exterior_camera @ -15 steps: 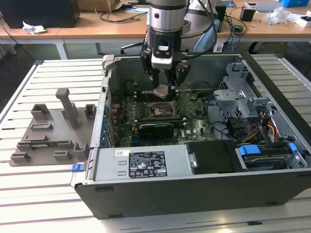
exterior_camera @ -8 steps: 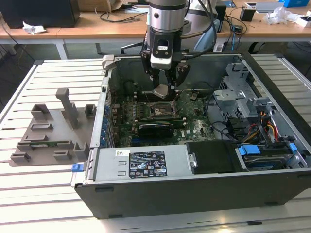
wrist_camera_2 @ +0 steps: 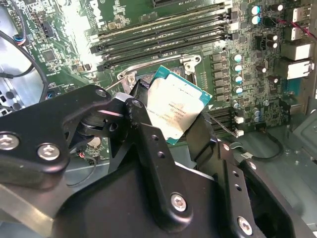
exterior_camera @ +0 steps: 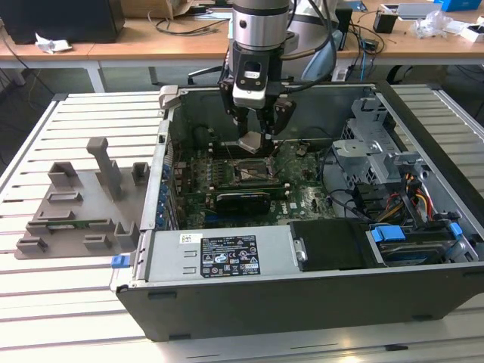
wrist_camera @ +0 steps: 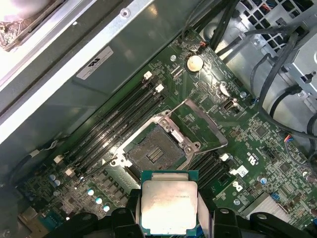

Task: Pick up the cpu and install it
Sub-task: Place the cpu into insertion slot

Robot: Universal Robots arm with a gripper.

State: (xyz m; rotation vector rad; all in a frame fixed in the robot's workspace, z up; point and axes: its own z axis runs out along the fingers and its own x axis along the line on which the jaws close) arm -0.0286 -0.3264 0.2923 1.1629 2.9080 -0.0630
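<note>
Exterior view: the silver and black robot arm (exterior_camera: 261,30) reaches straight down into the open dark grey metal computer case (exterior_camera: 302,272). Its black pincer (exterior_camera: 253,136) hangs above the dark square metal-framed socket (exterior_camera: 253,172), clear of it.

The pincer is clamped on the small thin square cpu (exterior_camera: 250,142), whose top is shiny silver-grey metal. In both wrist views the black fingers (wrist_camera_2: 143,96) press against two opposite edges of the cpu (wrist_camera_2: 176,106), which sits between them with its pale green rim showing. In the first wrist view the pincer (wrist_camera: 169,210) carries the cpu (wrist_camera: 169,206) just off one side of the socket (wrist_camera: 156,151). The socket lies bare, with its metal load plate (wrist_camera: 203,124) swung open beside it.

The socket sits on a green motherboard (exterior_camera: 302,189) on the case floor. Long black memory slots (wrist_camera: 114,129) run along one side of the socket. On the exterior view's right of the socket, inside the case, stand a grey metal drive cage (exterior_camera: 370,144) and bundled coloured cables (exterior_camera: 416,198).

Well apart from the socket, on the exterior view's left and outside the case, a grey plastic slotted holder block (exterior_camera: 83,204) lies on the white slatted metal worktop (exterior_camera: 60,302). Behind the case stand wooden desks (exterior_camera: 136,38).
</note>
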